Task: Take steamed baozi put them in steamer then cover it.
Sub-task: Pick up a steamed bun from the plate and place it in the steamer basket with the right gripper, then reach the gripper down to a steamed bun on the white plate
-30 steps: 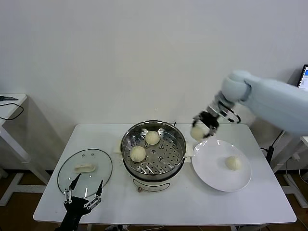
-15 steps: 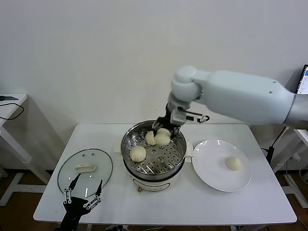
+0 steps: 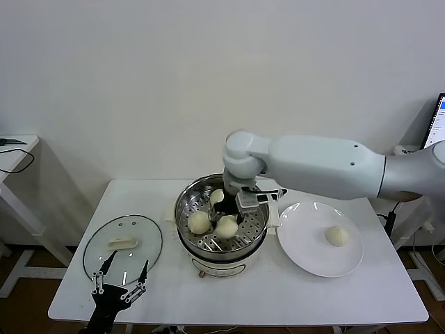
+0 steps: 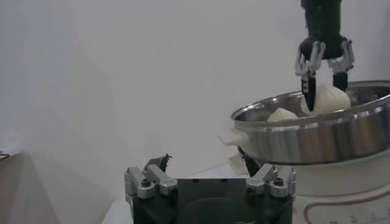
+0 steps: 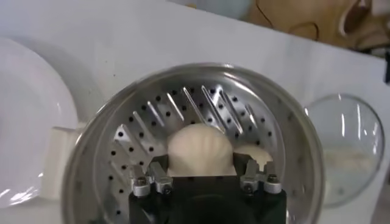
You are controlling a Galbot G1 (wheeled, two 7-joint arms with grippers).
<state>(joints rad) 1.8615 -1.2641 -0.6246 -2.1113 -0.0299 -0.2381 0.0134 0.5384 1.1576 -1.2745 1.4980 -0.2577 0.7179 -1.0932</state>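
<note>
With its jaws clamped on a pleated cream-white baozi (image 3: 226, 225), the right gripper (image 3: 230, 221) should part them only once the bun rests on the shiny round stainless-steel steamer (image 3: 260, 233)'s perforated tray, clear of its two neighbours; the left gripper (image 3: 119, 282), jaws spread wide, waits at the desk (image 3: 292, 292)'s near edge.

You find no readable text, label, brand, number or sign anywhere here. The screen edge (image 3: 439, 111) at the far right shows only blurred coloured lines, and the red curve on the steamer (image 4: 341, 131) base spells nothing you can make out.
</note>
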